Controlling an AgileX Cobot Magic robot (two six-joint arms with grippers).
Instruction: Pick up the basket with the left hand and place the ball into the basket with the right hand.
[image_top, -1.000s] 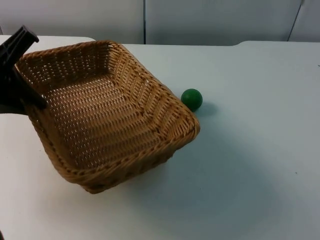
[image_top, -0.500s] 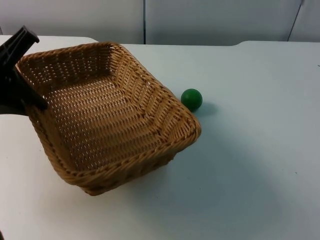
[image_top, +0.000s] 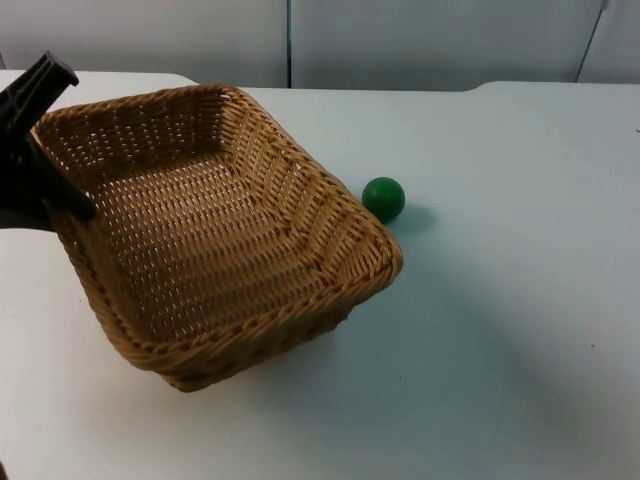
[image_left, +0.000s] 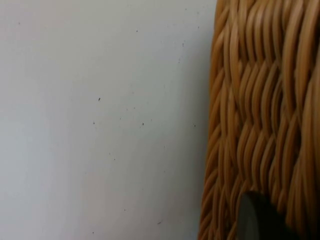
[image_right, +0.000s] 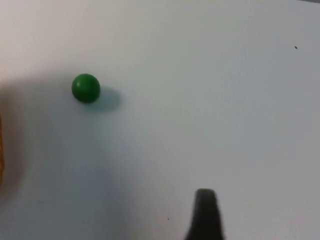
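A woven wicker basket (image_top: 215, 235) is held tilted above a white table (image_top: 500, 330), its near corner dipping toward the surface and its open mouth facing up and toward the camera. The left gripper (image_top: 40, 165) is clamped on the basket's far-left rim, with one black fingertip (image_left: 257, 220) pressed against the weave in the left wrist view. A small green ball (image_top: 383, 198) rests on the table just beside the basket's right corner, apart from it. The right wrist view looks down on the ball (image_right: 86, 88) from some way off, with bare table between it and that arm's fingertip; whether the right gripper's jaws are apart or together cannot be told.

The basket appears lifted, so the step in hand is likely the right arm's reach for the ball. Doing it well probably means coming straight down over the ball with the fingers spread wide either side, closing gently so the round ball does not squirt out, and keeping clear of the basket's nearby corner
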